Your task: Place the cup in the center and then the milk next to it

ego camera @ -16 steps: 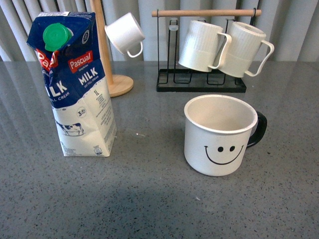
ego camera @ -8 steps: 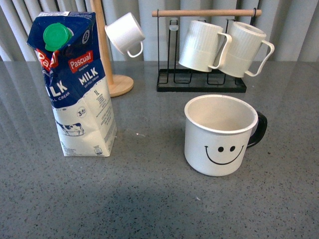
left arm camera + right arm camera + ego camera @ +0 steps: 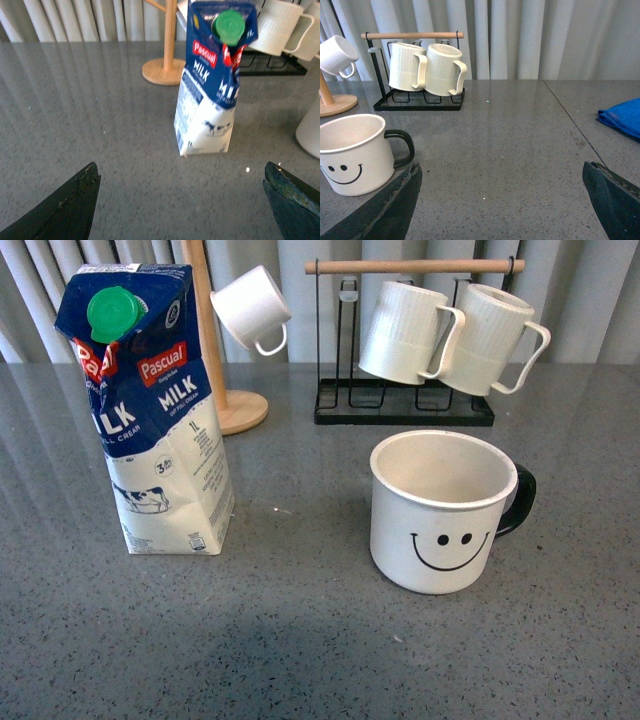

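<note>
The cup point(image 3: 440, 515), a wide white mug with a black smiley face and black handle, stands upright right of centre on the grey table; it also shows in the right wrist view point(image 3: 352, 152). The milk point(image 3: 150, 415), a blue and white Pascual carton with a green cap, stands upright at the left, well apart from the cup; it also shows in the left wrist view point(image 3: 212, 82). Neither gripper shows in the front view. My left gripper point(image 3: 182, 200) is open and empty, short of the carton. My right gripper point(image 3: 502, 200) is open and empty, beside the cup.
A black wire rack point(image 3: 405, 405) with a wooden bar holds two ribbed cream mugs point(image 3: 450, 335) at the back. A wooden mug tree point(image 3: 215, 370) carries a small white cup point(image 3: 250, 308). A blue cloth point(image 3: 622, 116) lies far to the right. Grey curtains hang behind.
</note>
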